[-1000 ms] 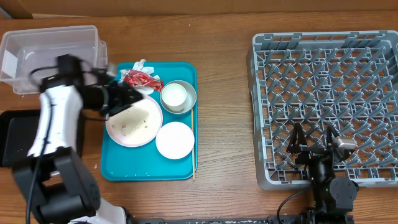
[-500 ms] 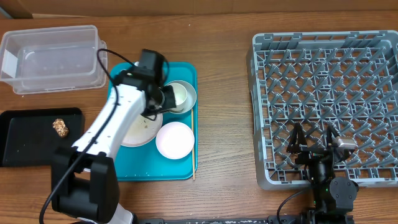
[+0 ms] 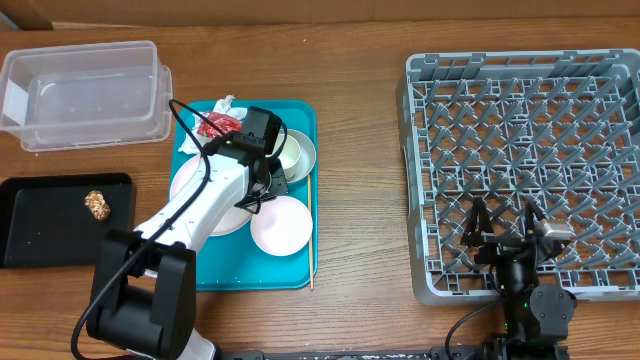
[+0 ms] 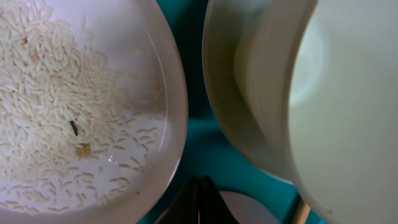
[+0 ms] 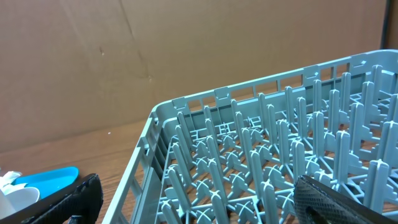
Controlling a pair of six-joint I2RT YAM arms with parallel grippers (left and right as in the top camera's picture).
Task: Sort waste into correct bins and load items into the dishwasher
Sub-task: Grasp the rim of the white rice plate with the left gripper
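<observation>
Pink plate (image 3: pixel 190 183), round and so without a long axis, lies flat at the left of the teal tray (image 3: pixel 240 272). Rice (image 4: pixel 68 106) is spread over its floor. The white plate (image 3: pixel 283 226) lies just to its right. Behind that plate stands the bowl (image 3: pixel 310 155) with the cup (image 3: pixel 291 152) upright inside it. The wrapper (image 3: pixel 214 125) and napkin (image 3: pixel 223 104) lie at the tray's far left corner, partly hidden, so their axes cannot be read. A thin stick (image 3: pixel 312 230) lies along the tray's right edge, its long axis running front to back.

The left tool (image 4: pixel 199 198) points down at the bare tray between pink plate, bowl and white plate. Its fingertips are pressed together on nothing.

Left of the tray, on the desk (image 3: pixel 360 120), are the tub (image 3: pixel 85 60) at the back and the black tray (image 3: pixel 30 240) in front. Both have their long axes running left to right. A brown scrap (image 3: pixel 97 205) lies in the black tray.

The rack (image 3: pixel 420 180), square, is well apart at the right. The right tool (image 3: pixel 503 222) hangs over its near edge with its fingers spread wide.

Against one second ago, the left arm has swung from the plate's left side, near the tub, across to the bowl side. It now uncovers the black tray and the scrap. The dishes, tub, rack and right tool have not shifted.
</observation>
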